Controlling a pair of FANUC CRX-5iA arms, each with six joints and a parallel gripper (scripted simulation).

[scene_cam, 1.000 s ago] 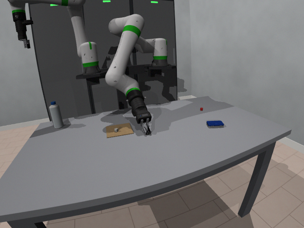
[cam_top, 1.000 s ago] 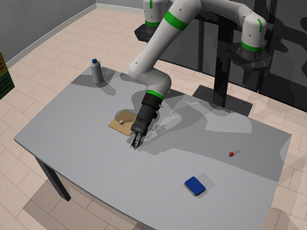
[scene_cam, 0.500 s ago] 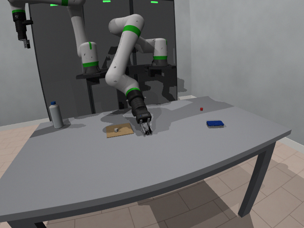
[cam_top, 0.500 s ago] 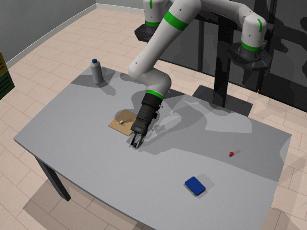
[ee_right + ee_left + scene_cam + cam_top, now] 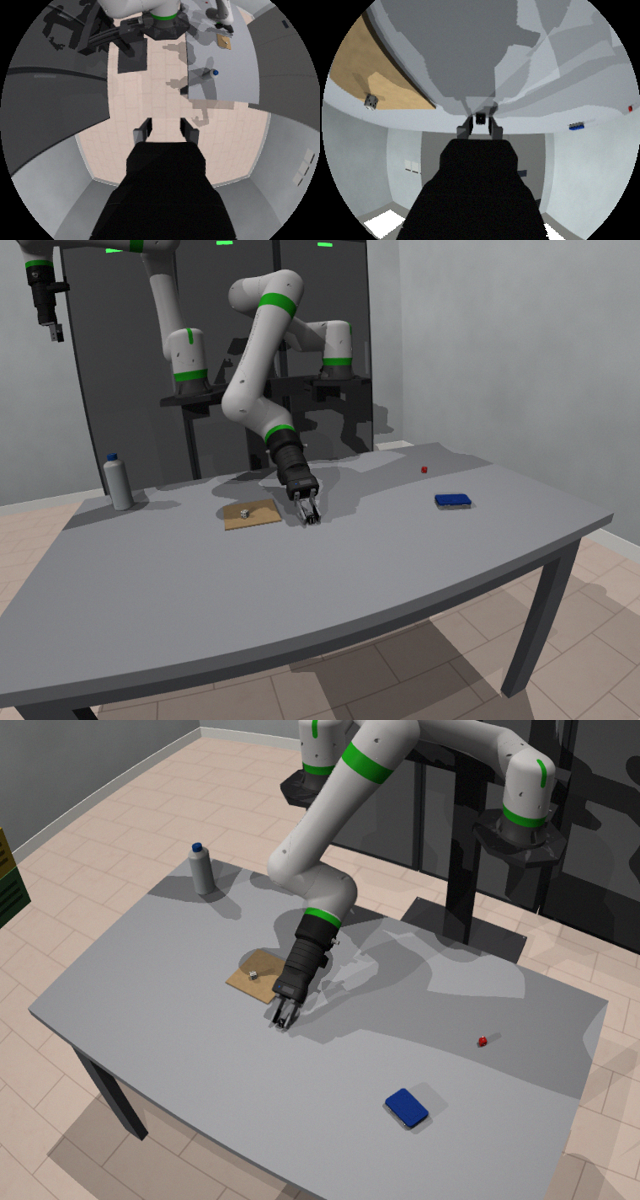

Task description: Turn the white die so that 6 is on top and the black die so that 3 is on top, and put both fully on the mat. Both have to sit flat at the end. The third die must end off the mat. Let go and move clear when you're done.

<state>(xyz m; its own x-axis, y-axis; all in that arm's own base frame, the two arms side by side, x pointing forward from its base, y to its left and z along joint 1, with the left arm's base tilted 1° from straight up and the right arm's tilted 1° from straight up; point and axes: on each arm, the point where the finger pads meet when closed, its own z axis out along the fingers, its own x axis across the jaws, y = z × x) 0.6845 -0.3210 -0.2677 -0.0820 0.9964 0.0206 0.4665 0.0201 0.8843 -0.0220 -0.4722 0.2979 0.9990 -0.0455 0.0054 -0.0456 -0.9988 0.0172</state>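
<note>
Left hand [image 5: 282, 1021] [image 5: 310, 519] [image 5: 481, 122] parted, black die [image 5: 280, 1023] [image 5: 311, 520] [image 5: 480, 118] seen between its fingers, unclamped, on table [image 5: 206, 1050] [image 5: 289, 591] [image 5: 443, 122]; mat [image 5: 242, 983] [image 5: 264, 515] [image 5: 400, 95] with 1 white die [image 5: 253, 975] [image 5: 244, 514] [image 5: 371, 101] is placed just beside

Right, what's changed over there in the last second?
The left pincer has spread its fingers, letting go of the black die, which shows gaps either side. The white die, red die and right pincer look unmoved.
</note>
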